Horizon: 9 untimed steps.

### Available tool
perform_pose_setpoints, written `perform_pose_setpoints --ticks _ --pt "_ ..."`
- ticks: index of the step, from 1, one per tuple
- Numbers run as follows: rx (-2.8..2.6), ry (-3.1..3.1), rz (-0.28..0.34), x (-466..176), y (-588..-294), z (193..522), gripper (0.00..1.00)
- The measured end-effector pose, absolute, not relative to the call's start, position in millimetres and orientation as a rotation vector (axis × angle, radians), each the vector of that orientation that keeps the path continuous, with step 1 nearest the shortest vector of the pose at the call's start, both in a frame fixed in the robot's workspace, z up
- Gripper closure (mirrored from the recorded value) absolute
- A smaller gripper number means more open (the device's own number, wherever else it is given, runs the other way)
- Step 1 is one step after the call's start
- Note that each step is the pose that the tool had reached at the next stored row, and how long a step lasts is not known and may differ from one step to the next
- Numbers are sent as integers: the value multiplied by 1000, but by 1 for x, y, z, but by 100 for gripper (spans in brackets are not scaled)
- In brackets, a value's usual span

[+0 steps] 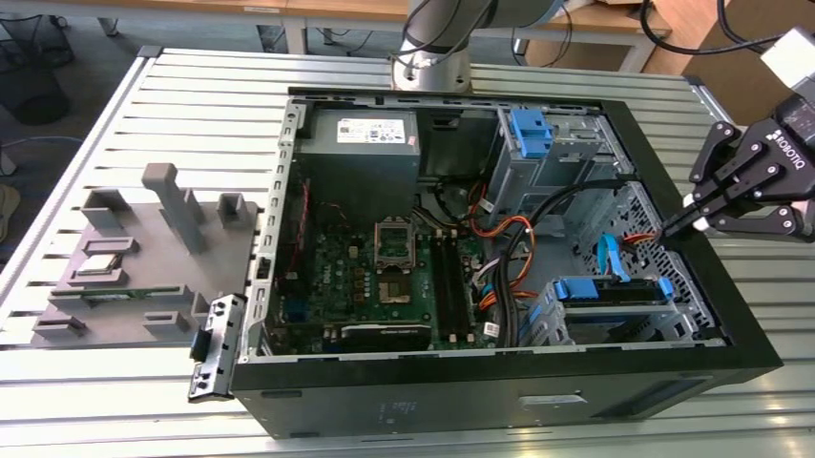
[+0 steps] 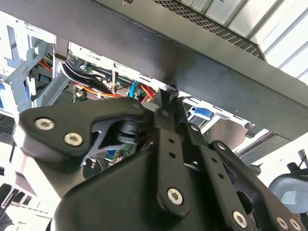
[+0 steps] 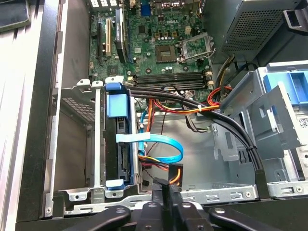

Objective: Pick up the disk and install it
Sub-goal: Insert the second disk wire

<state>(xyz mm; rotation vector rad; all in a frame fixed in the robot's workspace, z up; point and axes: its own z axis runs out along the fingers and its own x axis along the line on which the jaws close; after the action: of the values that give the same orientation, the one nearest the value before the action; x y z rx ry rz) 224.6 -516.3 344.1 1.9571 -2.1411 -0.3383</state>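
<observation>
The disk (image 1: 609, 292) sits in its blue frame inside the drive cage at the case's front corner, on the exterior view's right. In the first wrist view the disk (image 3: 122, 144) is edge-on, dark between blue clips, with a light blue cable plugged into it. My gripper (image 1: 675, 224) hangs over the case's rim beside that cage, nearly shut, with the black plug of the orange and red cable between its fingertips. Its tips (image 3: 163, 186) point into the case a short way from the disk. In the second wrist view the gripper (image 2: 166, 98) reaches just past the black case wall.
A bare blue bracket (image 1: 529, 129) sits in the upper bay. The grey power supply (image 1: 363, 134), the motherboard (image 1: 382, 258) and black and orange cables (image 3: 192, 103) fill the case. A grey fixture tray (image 1: 140, 258) lies on the slatted table at the exterior view's left.
</observation>
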Motion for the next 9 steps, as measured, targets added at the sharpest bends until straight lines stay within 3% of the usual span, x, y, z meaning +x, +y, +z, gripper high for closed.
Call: perform_pose_setpoints --ticks 3,9 --pt "1957 -2141 -338 225 -516 344 89" --pt "1957 -2141 -338 225 -516 344 89"
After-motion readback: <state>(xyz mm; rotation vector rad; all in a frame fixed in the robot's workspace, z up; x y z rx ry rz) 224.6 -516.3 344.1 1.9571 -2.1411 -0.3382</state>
